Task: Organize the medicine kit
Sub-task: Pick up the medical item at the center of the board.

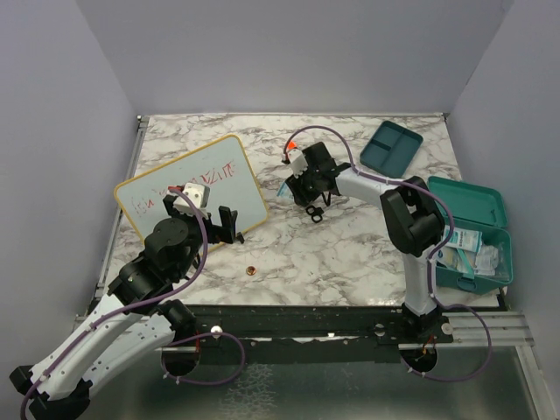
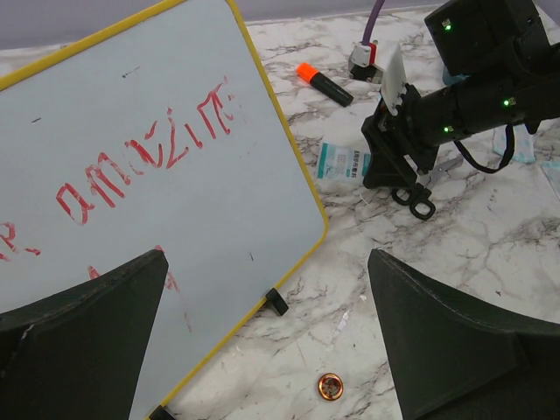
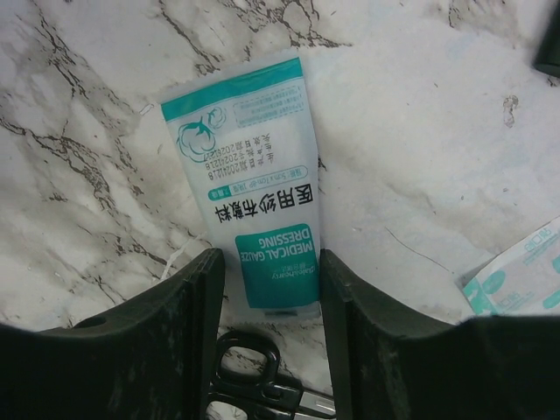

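White-shelled arms (image 1: 96,337), black joint housings, purple cables (image 1: 317,129), matte black end effector fingers (image 2: 79,341), green indicator lights (image 2: 449,26)

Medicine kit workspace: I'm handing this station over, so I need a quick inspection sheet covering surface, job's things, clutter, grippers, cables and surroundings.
Surface: marbled white table; no spill seen.
Job's things: teal case open at the right edge, packets inside; tray insert lying apart at the far right; gauze dressing packet flat on the table; black scissors by its end.
Clutter: yellow-framed whiteboard with red writing; orange-capped marker; small copper disc.
Grippers: left gripper open above the whiteboard's edge; right gripper straddling the gauze packet's end, grip unclear.
Cables: purple cable along each arm, looped at the near rail.
Surroundings: plain pale walls on three sides.
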`<action>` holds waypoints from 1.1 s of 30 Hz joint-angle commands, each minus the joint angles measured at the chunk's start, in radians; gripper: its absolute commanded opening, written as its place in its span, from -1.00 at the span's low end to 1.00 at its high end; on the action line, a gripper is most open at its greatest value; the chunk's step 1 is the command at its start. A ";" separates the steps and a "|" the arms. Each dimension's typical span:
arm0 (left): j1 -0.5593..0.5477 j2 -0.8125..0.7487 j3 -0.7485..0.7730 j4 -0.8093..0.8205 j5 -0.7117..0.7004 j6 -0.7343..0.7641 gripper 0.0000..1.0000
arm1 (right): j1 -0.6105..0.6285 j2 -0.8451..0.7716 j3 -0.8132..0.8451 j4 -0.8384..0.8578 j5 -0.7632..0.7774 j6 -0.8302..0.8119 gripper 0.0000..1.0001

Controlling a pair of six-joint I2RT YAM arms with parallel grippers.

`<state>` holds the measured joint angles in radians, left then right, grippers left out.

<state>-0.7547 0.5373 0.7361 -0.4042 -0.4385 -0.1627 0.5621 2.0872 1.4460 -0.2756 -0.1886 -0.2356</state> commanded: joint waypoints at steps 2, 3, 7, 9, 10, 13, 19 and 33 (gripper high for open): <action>-0.001 -0.002 -0.017 0.018 -0.023 0.008 0.98 | 0.009 0.029 -0.046 -0.048 -0.026 0.044 0.00; 0.000 -0.001 -0.016 0.018 -0.022 0.009 0.98 | 0.009 0.021 -0.048 -0.040 -0.039 0.053 -0.02; 0.000 0.000 -0.017 0.018 -0.019 0.008 0.98 | 0.009 -0.004 -0.057 -0.015 -0.094 0.091 -0.17; 0.000 0.000 -0.016 0.019 -0.017 0.009 0.98 | 0.009 -0.013 -0.059 -0.003 -0.110 0.110 -0.25; 0.000 0.000 -0.016 0.018 -0.016 0.009 0.98 | 0.009 -0.019 -0.059 0.000 -0.117 0.118 -0.29; 0.000 0.000 -0.017 0.018 -0.012 0.009 0.98 | 0.009 -0.034 -0.062 0.008 -0.132 0.139 -0.35; 0.000 -0.003 -0.017 0.018 -0.009 0.009 0.98 | 0.008 -0.089 -0.092 0.039 -0.102 0.202 -0.43; -0.001 -0.012 -0.018 0.018 -0.002 0.009 0.98 | 0.007 -0.278 -0.199 0.110 -0.040 0.417 -0.65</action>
<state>-0.7547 0.5373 0.7288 -0.3992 -0.4381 -0.1627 0.5629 1.8851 1.2789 -0.2176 -0.2714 0.0925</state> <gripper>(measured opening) 0.988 0.179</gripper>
